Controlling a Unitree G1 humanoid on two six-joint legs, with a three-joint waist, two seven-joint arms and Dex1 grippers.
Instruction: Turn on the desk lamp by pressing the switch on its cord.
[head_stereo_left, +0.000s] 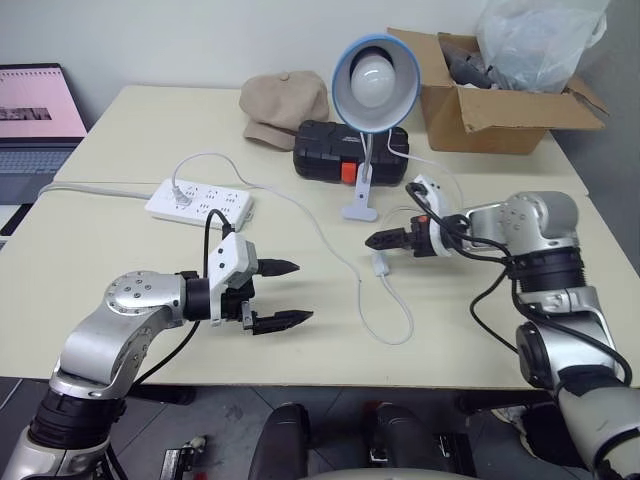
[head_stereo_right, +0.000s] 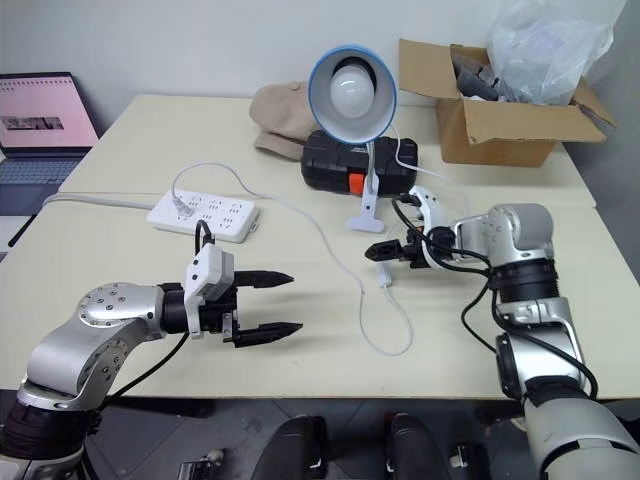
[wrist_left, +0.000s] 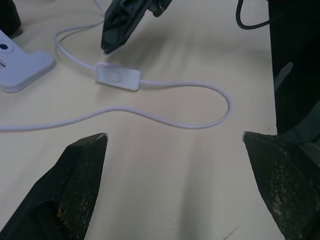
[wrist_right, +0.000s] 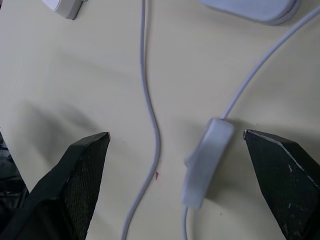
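Right wrist view: switch (wrist_right: 207, 161) lies flat between the spread fingers of the right gripper (head_stereo_left: 378, 240), apparently untouched; its long axis follows the cord (head_stereo_left: 390, 305), mid-worktop (head_stereo_left: 120, 130). Left gripper (head_stereo_left: 285, 294) released, near the front edge.

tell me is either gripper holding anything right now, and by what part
Nothing is held. Left gripper and right gripper are both open and empty; the right one hovers over the switch.

A beige cap (head_stereo_left: 283, 106), black case (head_stereo_left: 349, 151), cardboard box (head_stereo_left: 495, 95), power strip (head_stereo_left: 200, 203) and laptop (head_stereo_left: 37, 120) surround the table (head_stereo_left: 120, 270).
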